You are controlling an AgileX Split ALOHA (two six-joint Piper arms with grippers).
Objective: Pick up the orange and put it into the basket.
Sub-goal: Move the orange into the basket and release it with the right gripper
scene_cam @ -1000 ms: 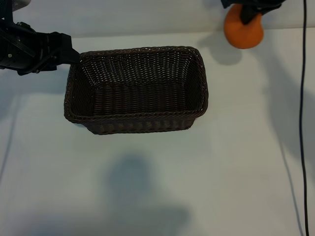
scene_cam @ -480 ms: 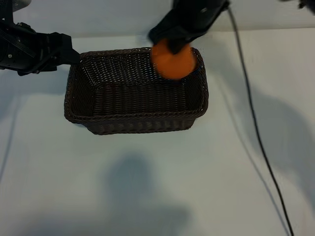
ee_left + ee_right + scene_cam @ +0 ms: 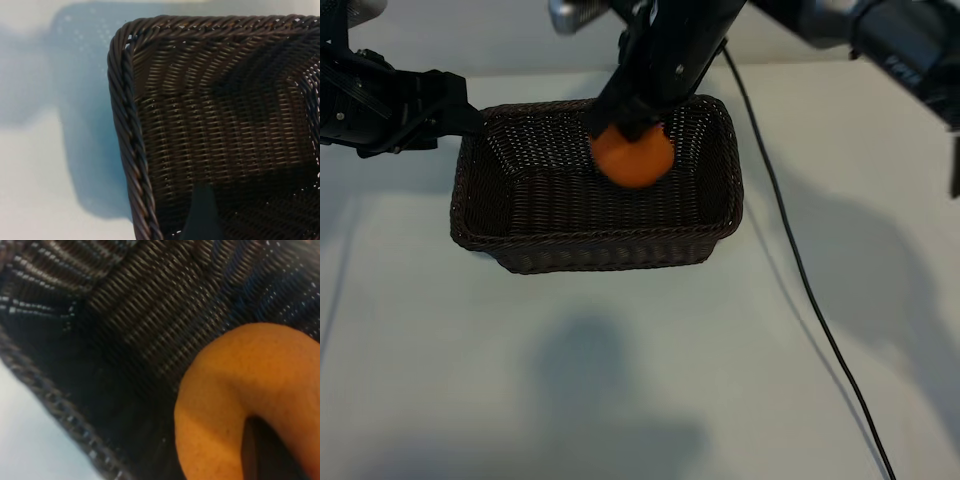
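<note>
The orange (image 3: 633, 155) hangs inside the mouth of the basket (image 3: 595, 240), toward its far wall and right of centre, pinched from above by the right gripper (image 3: 630, 120). The fruit does not touch the basket floor. Its upper part is covered by the gripper's dark fingers, and in the right wrist view only one side of the orange (image 3: 240, 405) shows, cut by the frame edge, with one finger (image 3: 260, 450) pressed into it and the woven wall of the basket (image 3: 145, 315) behind.

The left gripper (image 3: 470, 115) sits at the basket's far-left corner, jaws spread. In the left wrist view one fingertip (image 3: 202, 215) shows inside the braided rim (image 3: 125, 140); the other is out of frame. A black cable (image 3: 800, 270) trails across the white table (image 3: 620, 380) right of the basket.
</note>
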